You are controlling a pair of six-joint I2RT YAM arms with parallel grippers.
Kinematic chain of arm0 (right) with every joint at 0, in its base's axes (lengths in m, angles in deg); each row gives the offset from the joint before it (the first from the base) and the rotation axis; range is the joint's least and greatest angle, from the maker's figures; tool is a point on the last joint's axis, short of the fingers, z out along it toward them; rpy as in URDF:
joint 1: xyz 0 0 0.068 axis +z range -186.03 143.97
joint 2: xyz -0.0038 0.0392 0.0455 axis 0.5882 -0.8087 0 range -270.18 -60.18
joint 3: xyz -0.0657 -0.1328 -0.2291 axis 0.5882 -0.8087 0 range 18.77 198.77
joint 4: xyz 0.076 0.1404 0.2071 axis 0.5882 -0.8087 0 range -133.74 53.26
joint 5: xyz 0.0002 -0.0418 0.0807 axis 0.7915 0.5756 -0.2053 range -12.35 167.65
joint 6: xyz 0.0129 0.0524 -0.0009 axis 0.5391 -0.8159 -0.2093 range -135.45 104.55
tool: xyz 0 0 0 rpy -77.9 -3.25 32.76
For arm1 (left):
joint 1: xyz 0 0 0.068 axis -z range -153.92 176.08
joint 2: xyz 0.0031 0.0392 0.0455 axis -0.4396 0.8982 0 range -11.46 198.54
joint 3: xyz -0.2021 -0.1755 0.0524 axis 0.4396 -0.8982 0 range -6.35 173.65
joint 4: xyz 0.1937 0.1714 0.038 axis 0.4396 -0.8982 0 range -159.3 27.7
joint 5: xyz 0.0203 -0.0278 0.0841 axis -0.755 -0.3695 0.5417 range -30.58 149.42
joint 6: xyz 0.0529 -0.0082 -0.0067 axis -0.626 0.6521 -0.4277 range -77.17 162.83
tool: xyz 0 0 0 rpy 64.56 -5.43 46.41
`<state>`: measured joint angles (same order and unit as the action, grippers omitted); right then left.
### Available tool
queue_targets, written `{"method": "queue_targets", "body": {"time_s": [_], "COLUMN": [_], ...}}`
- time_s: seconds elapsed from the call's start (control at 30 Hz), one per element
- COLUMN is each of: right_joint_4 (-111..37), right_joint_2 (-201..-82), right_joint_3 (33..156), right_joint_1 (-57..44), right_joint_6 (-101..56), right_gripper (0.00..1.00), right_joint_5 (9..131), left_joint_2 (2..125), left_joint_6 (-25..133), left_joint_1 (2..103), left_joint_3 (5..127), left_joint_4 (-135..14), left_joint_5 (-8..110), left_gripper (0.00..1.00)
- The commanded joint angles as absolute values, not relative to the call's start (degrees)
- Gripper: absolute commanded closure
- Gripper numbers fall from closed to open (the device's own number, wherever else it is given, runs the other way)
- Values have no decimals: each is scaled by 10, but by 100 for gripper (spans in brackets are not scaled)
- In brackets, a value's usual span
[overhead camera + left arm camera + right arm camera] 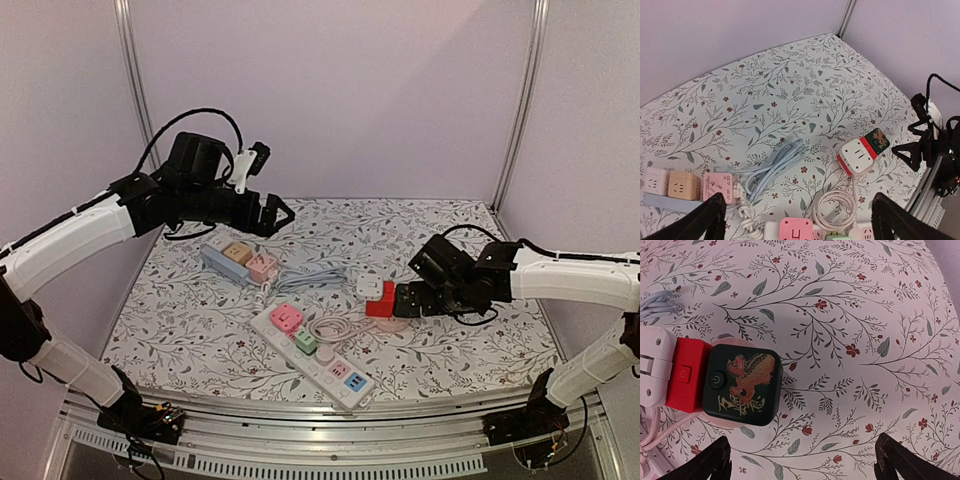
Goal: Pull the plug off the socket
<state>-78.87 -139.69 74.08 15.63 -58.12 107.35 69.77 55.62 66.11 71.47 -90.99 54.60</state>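
A white cube socket (654, 365) with a red side (687, 382) lies right of the table's centre. A black block (742, 385) with a power button and a red-gold emblem sits against that red side. It shows too in the left wrist view as the black block (875, 140). My right gripper (802, 465) hovers open just beside the block, with only tablecloth between its fingers. In the top view the right gripper (408, 300) covers the block. My left gripper (278, 212) hangs open, high over the back left, holding nothing.
A long white power strip (335, 375) lies near the front, carrying a pink adapter (287, 318), a green one (306, 342) and a round white plug (325, 352). A blue-grey strip (215, 258) with cube adapters lies back left. A blue cable bundle (777, 165) and a white cord coil (837, 205) lie between.
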Motion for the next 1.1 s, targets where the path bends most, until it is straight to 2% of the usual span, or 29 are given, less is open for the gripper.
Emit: {"method": "queue_targets", "body": {"time_s": [0.0,0.43,1.07], "right_joint_4": [-769,-732,-714], "right_joint_2": [-1453,-1526,-1548], "right_joint_3": [774,818,809], "right_joint_1": [149,147,133], "right_joint_6": [-594,-602,-628], "right_gripper": [2,10,19], "right_joint_5": [1077,1065,1054], "left_joint_2": [661,652,658], "left_joint_6": [544,550,548], "left_joint_1": [662,662,662], "left_joint_3": [707,703,701], "left_joint_4": [-903,-901,-900], "left_joint_5": [573,575,589], "left_gripper": [0,1,0]}}
